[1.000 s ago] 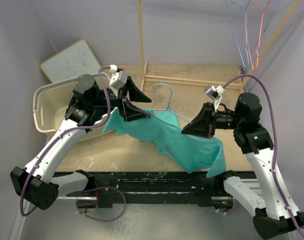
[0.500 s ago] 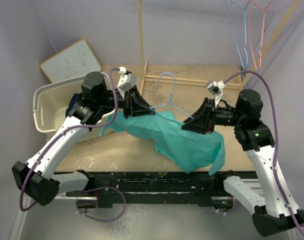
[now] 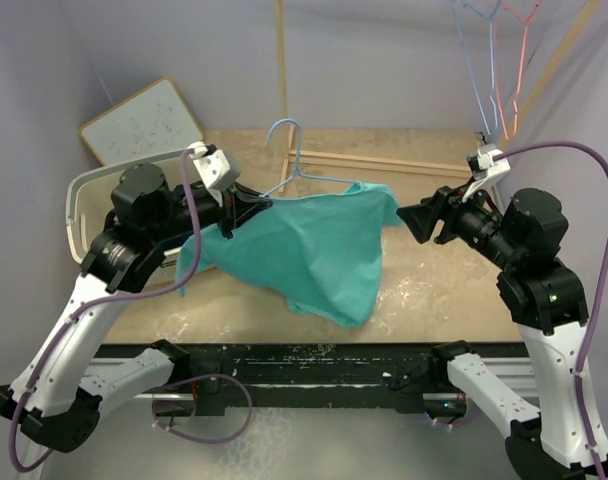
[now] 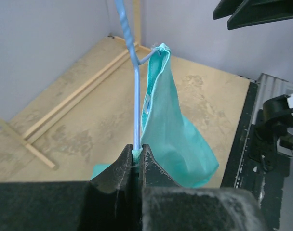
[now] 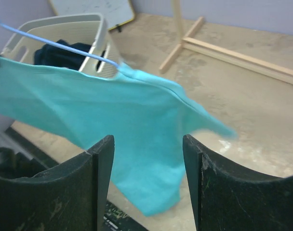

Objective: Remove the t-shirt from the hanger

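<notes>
**Item 1.** My left pincer (image 4: 136,152): clenched on the wire of the light blue wire hanger (image 4: 136,91). A scrap of teal is nipped in beside it.

**Item 2.** Teal fabric t-shirt (image 3: 319,250): on the hanger, held up over the tan wooden table (image 3: 434,300). It spreads to both sides of my left fingertips: part hangs to the left, below the gripper, and the larger part drapes rightward and down to a point.

**Item 3.** My right pincer (image 5: 146,144): released, jaws spread wide, nothing between them. The shirt's right corner hangs just ahead of the tips, not touching.

**Item 4.** White plastic laundry basket (image 5: 100,33): beyond the shirt at my left side, with dark clothing (image 5: 59,54) inside.
</notes>
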Controlling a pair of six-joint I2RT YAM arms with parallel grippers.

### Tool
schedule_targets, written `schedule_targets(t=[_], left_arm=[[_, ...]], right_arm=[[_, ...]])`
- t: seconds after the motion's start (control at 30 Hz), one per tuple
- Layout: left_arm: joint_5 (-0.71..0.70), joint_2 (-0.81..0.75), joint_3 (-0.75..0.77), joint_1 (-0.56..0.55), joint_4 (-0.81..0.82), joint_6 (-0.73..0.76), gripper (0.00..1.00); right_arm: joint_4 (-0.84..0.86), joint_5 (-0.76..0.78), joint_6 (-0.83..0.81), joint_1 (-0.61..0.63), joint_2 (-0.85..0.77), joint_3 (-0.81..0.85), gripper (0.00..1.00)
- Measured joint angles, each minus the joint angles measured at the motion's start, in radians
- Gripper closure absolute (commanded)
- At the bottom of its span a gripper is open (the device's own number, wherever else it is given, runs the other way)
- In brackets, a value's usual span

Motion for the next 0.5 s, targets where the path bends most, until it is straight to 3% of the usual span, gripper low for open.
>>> schedule_targets(t=[0.2,0.4,0.5], left_arm=[[-0.071,-0.061,0.061,0.0,-0.077,0.023,1.0],[-0.04,-0.079,0.106,0.0,-0.132,0.037,1.0],[-0.007,-0.085,0.113,0.0,-0.163,0.043,1.0]], right_arm=[[-0.001,0.117,-0.027,0.0,-0.013,-0.046,0.37],[0.011,0.098,-0.063,0.0,-0.009,-0.074,0.32],[0.029,0.022,-0.09,0.0,-0.013,-0.074,0.21]])
